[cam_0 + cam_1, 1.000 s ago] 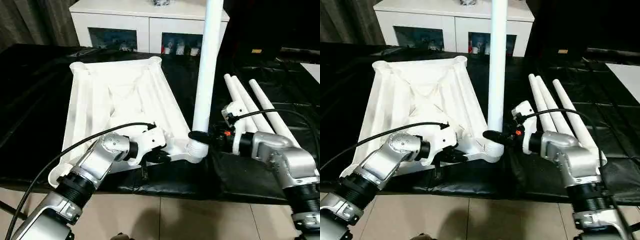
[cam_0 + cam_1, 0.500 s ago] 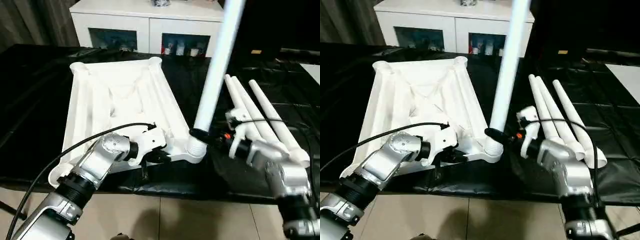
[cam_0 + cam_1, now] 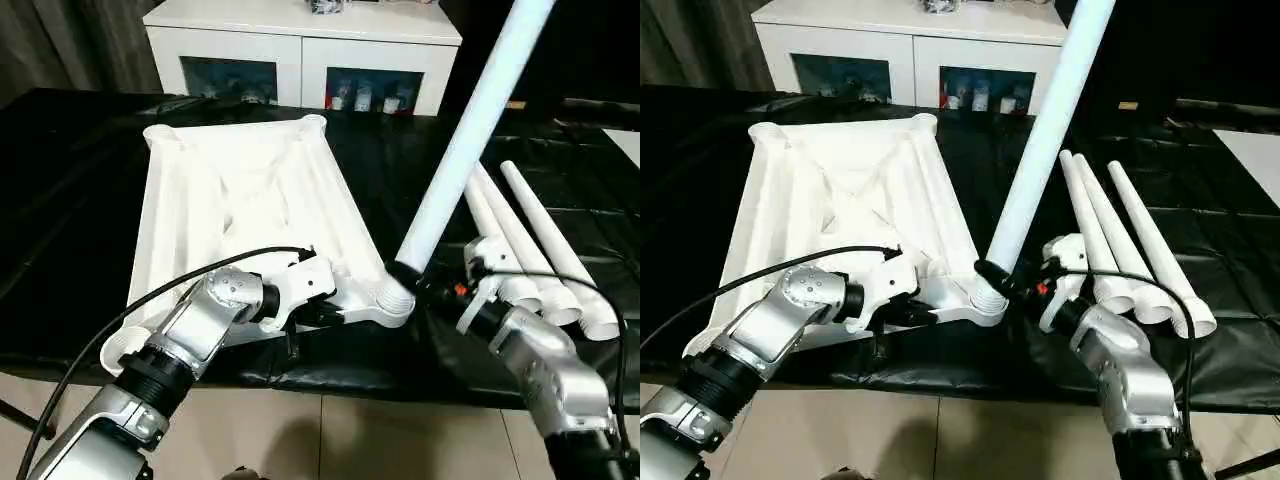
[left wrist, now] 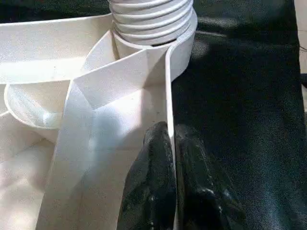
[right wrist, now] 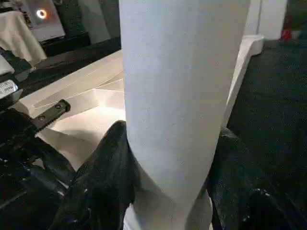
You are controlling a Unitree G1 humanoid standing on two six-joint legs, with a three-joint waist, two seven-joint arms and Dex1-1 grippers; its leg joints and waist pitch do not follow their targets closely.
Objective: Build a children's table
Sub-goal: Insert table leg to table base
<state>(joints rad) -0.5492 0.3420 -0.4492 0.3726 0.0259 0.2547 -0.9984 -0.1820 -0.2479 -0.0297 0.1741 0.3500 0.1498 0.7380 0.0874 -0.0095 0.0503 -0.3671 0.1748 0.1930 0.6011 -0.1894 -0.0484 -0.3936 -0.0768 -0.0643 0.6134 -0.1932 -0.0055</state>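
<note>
The tabletop (image 3: 240, 190) lies upside down in front of you on a desk (image 3: 60, 200) draped in black sheeting, its ribbed underside facing up, with pale floor tiles (image 3: 330, 440) showing below the desk's near edge. At that near edge your left pincer (image 4: 169, 158) is pinched tight on the thin rim wall of the tabletop, just beside the near right corner socket (image 3: 392, 298). In that socket sits one leg (image 3: 465, 130), its ridged base inside the round collar, and it leans away to your right instead of standing upright. Your right pincer (image 3: 1012, 283) clasps this leg low down, right above the socket, one black finger (image 5: 108, 172) on each side of the tube. Just beyond your right wrist, three spare legs (image 3: 1120, 240) lie side by side on the sheeting. Farther back, a white cabinet (image 3: 300, 50) with glass doors stands behind the desk.
</note>
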